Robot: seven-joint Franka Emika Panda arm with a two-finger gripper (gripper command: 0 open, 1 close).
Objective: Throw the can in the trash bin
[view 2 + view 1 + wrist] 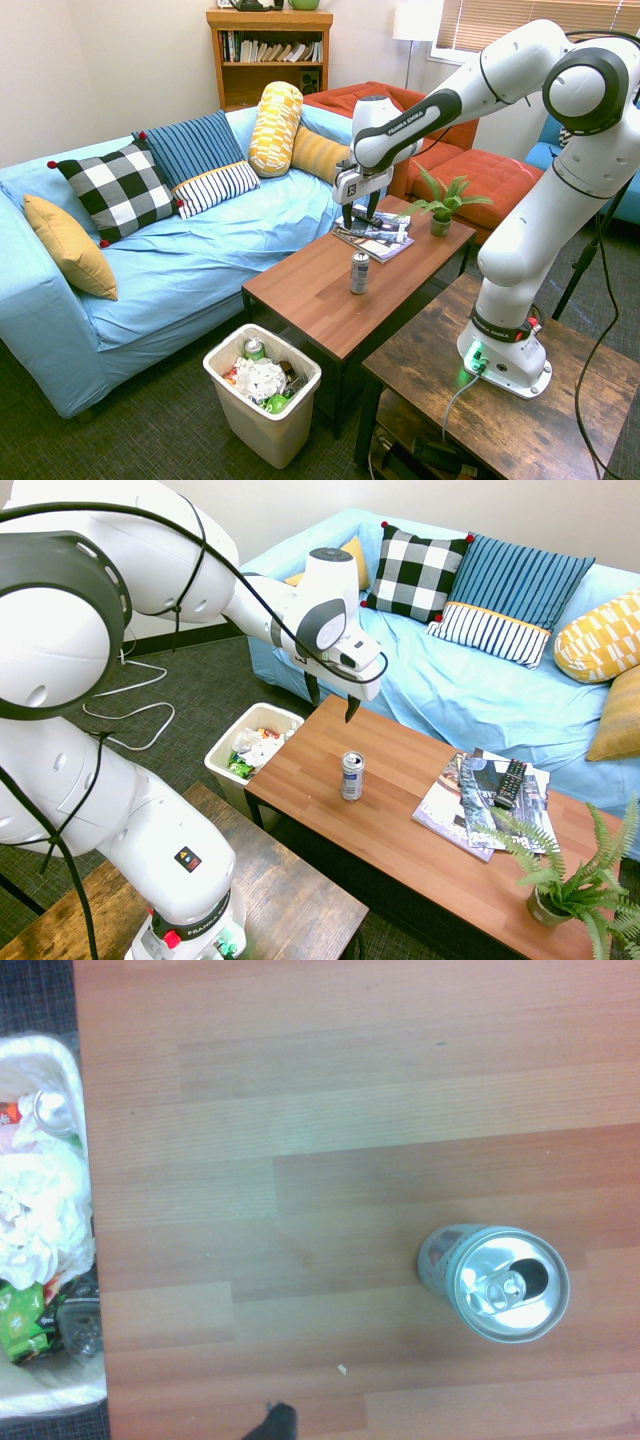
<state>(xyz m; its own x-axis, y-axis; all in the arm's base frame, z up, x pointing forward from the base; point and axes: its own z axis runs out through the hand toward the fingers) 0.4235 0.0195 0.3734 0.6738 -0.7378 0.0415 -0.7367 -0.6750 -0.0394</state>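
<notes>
From where I stood, with the blue-covered sofa (420, 690) along the far side, the silver can (352, 777) was standing upright on the wooden coffee table (390, 825), toward its left end. Its top faced the ceiling, and the drinking hole (529, 1278) was open, with the pull tab (498, 1292) lying beside it. The white arm (185, 560) reached in from the left, and its claw (332, 711) hung over the same end of the table, pointing down. The two fingers were spread wide, with nothing pinched between them, and the can stood apart from them. Just off the table's left end was the cream trash bin (222, 766), its rim lower than the tabletop. I could see crumpled white stuff (40, 1210), a green wrapper (22, 1322) and another can (254, 349) inside it. Toward the right of the table some magazines (460, 815) lay in an overlapping pile, a dark remote (510, 784) on top of them, and a potted fern (550, 905) stood at the near right. Cushions leaned along the sofa's back: a black-and-white checked one (415, 572), a blue striped one (515, 595) and a yellow patterned one (605, 638) to the right. A darker wooden table (280, 880) stood at the near left, under the arm's base (190, 935).
</notes>
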